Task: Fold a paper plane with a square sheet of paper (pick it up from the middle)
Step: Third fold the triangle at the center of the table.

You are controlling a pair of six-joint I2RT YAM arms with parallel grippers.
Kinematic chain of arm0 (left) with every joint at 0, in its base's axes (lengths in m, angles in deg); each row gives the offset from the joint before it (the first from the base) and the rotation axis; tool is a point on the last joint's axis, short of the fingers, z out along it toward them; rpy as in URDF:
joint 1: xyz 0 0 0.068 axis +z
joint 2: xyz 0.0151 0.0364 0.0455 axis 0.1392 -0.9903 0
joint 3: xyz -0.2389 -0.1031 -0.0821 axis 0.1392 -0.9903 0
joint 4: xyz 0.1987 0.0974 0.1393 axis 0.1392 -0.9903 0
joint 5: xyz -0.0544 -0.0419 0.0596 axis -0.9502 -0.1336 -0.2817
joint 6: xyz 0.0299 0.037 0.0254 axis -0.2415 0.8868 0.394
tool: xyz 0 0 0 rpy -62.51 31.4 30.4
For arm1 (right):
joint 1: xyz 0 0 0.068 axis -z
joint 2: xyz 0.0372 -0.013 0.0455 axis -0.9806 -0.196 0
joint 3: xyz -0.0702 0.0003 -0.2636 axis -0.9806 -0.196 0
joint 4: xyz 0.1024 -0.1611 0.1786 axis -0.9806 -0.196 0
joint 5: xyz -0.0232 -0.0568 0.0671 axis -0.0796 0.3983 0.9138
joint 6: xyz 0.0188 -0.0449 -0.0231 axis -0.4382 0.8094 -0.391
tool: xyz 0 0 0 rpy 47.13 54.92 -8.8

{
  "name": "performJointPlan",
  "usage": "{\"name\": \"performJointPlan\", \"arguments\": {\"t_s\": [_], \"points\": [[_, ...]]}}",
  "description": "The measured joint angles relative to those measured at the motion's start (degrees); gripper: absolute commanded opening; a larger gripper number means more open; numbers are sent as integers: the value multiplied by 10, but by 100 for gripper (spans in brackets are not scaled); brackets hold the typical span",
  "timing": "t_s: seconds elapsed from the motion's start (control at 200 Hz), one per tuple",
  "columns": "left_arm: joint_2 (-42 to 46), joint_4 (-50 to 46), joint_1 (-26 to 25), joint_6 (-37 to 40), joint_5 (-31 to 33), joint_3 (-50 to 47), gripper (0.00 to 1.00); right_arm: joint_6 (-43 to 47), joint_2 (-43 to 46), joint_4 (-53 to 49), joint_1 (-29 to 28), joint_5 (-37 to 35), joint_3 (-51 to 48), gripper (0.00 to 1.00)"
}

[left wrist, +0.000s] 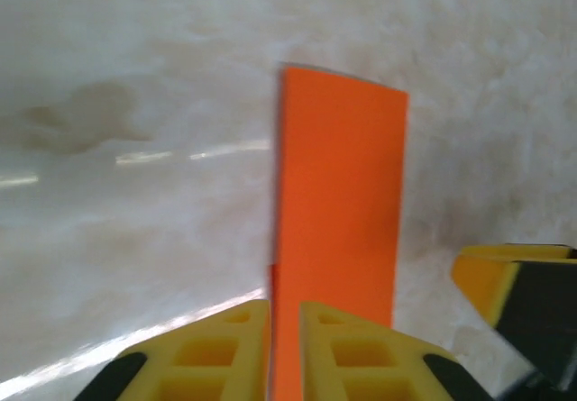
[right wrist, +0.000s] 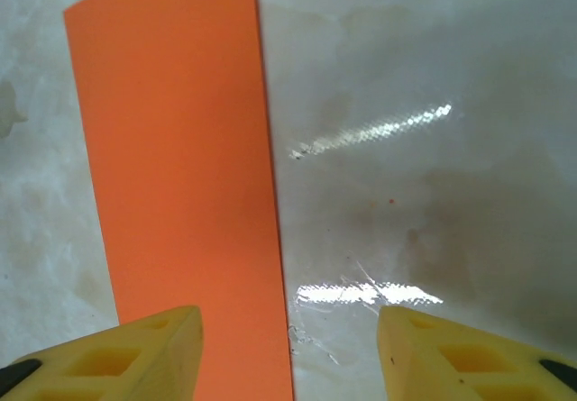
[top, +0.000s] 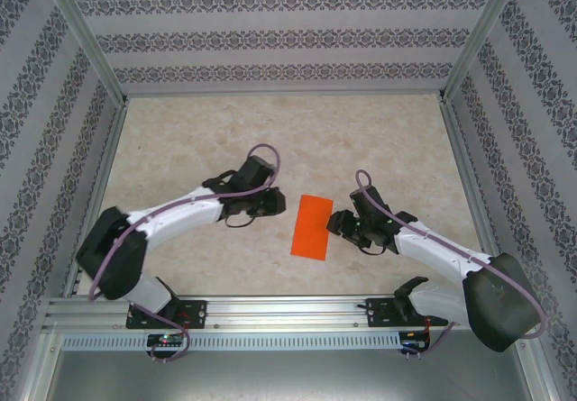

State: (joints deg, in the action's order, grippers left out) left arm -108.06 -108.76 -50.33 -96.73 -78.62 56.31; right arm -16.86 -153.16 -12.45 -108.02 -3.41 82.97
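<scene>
The square sheet of paper [top: 313,226], bright orange, lies flat on the table as a narrow rectangle about half as wide as it is long. The paper plane is out of view. My left gripper [top: 278,205] is at the sheet's left long edge. Its yellow fingers [left wrist: 225,347] stand almost together, and the paper [left wrist: 338,194] shows through the thin slit between them. My right gripper [top: 341,223] is open at the sheet's right long edge. One finger [right wrist: 135,356] hangs over the paper [right wrist: 180,176], the other over bare table.
The table top [top: 288,140] is pale marbled and glossy, with patterned walls on three sides. A metal rail [top: 288,309] with both arm bases runs along the near edge. A finger of the right gripper [left wrist: 523,284] shows just beyond the paper's far edge in the left wrist view.
</scene>
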Motion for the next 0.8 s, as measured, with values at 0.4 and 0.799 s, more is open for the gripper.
{"name": "performJointPlan", "arguments": {"t_s": [0.4,0.799], "points": [[-164,-11,-46,29,-59,85,9,-2,-65,122,14,102,-13,49],[-203,-15,-46,30,-57,90,6,-2,-90,136,14,116,-24,51]]}}
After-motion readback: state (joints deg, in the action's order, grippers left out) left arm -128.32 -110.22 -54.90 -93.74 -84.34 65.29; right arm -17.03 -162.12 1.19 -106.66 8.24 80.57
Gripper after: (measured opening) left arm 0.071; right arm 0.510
